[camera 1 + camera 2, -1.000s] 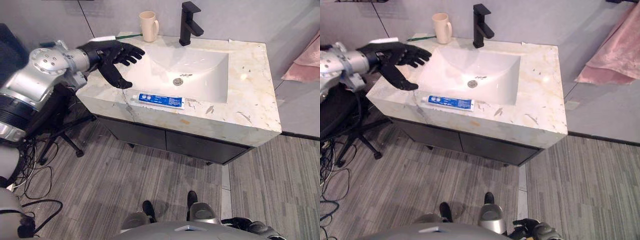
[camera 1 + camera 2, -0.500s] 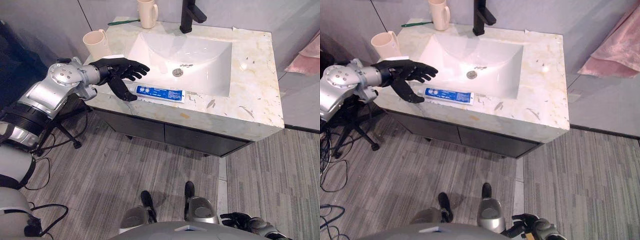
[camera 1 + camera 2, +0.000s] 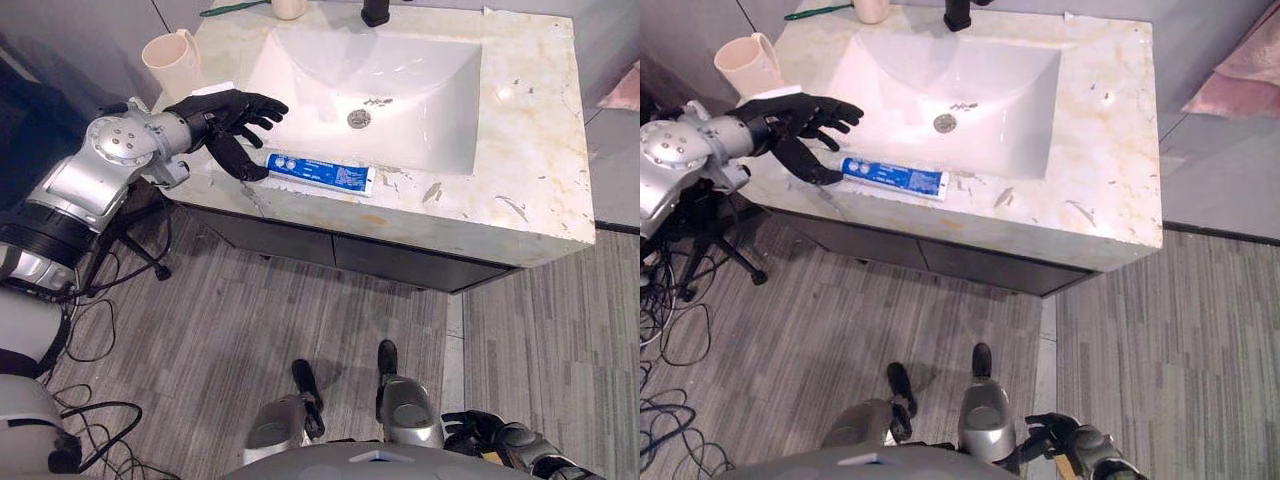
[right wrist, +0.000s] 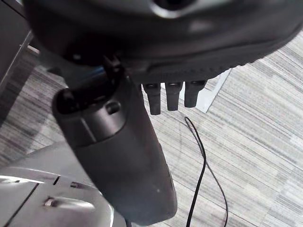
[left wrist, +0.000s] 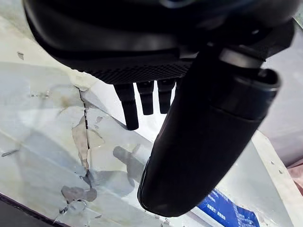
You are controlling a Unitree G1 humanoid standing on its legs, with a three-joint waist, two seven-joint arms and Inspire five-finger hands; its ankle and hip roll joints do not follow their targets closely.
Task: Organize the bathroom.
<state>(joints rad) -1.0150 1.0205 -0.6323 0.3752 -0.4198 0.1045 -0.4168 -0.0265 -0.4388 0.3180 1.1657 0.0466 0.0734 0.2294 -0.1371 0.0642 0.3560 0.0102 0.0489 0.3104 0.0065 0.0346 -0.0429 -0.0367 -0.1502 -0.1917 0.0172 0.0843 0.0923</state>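
A blue and white toothpaste tube (image 3: 320,173) lies flat on the marble counter (image 3: 520,150), along the front rim of the white sink basin (image 3: 380,70). My left hand (image 3: 225,118) hovers open over the counter's left front corner. Its fingers are spread towards the basin and its thumb (image 5: 208,142) points down just beside the tube's (image 5: 228,213) left end; I cannot tell if they touch. A beige mug (image 3: 170,62) stands behind the hand at the counter's left edge. My right hand (image 3: 1080,445) hangs low by my side over the floor, fingers relaxed.
A second beige mug (image 3: 290,8), a green toothbrush (image 3: 232,9) and a black faucet (image 3: 375,12) stand along the counter's back edge. A pink cloth (image 3: 1240,80) hangs to the right. Dark cabinet doors (image 3: 350,260) sit under the counter, above grey plank flooring.
The camera has tilted down. My left hand has come down to the toothpaste tube's left end, uncovering the mug behind it.
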